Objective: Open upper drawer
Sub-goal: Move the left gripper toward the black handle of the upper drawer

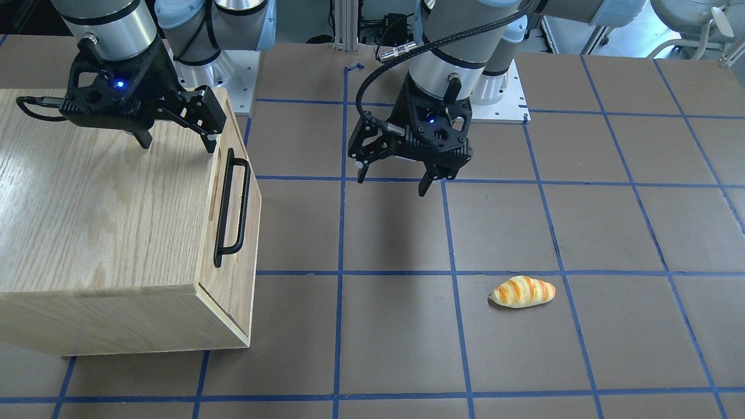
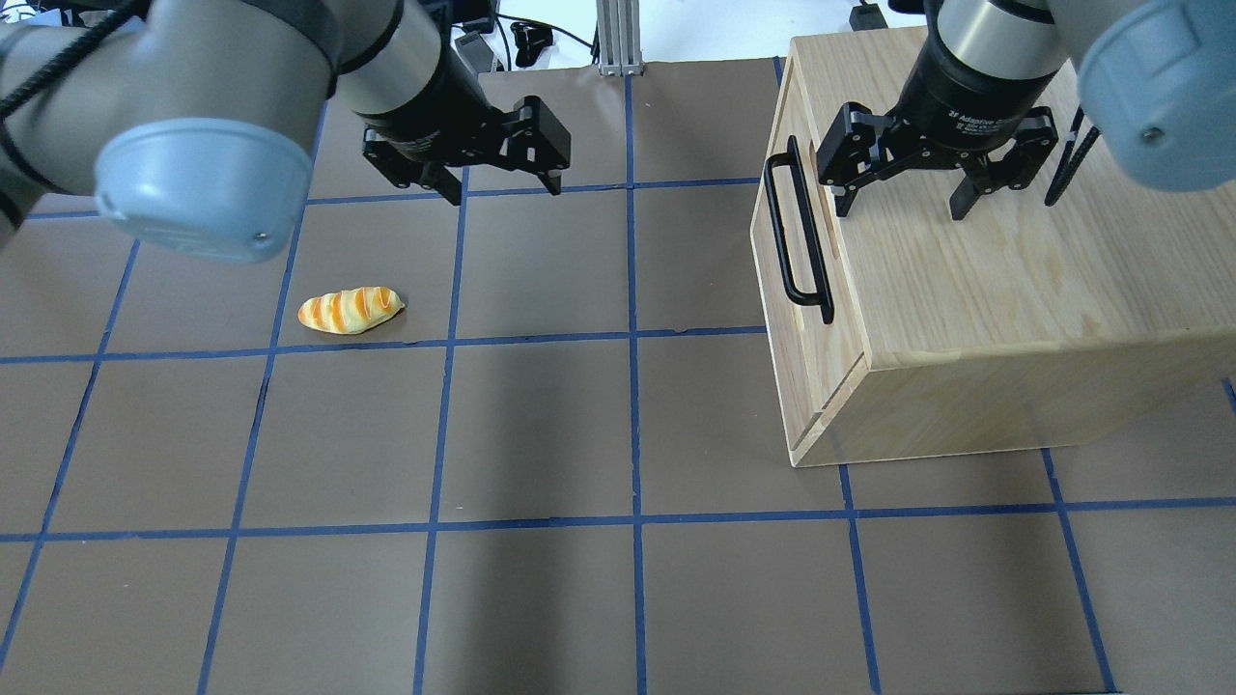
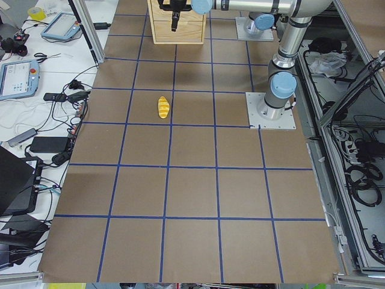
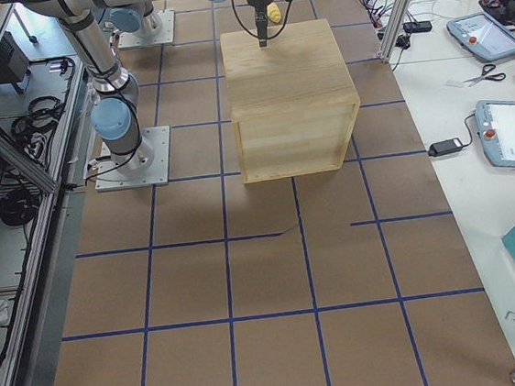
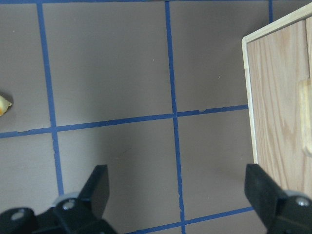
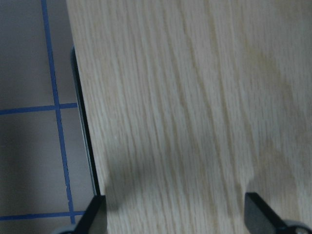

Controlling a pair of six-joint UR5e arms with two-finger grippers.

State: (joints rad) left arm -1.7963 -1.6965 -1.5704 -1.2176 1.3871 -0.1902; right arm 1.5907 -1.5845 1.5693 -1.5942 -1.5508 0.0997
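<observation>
Two arms over one taped brown surface. A big oak-grain cabinet sits on the robot's right. The upper drawer is shut, its front flush and facing the middle of the surface. The black bar handle runs along that front. The right end effector hovers over the cabinet top just behind the front edge, spread wide, holding nothing. The left end effector is likewise wide and empty, well apart over bare surface. A toy bread roll lies near it, out of play. Judgement: bring the left end effector across to the drawer front and lower it until the fingers straddle the bar mid-length. Close firmly, then draw straight out along the drawer's travel. Watch for the cabinet sliding with the pull.
</observation>
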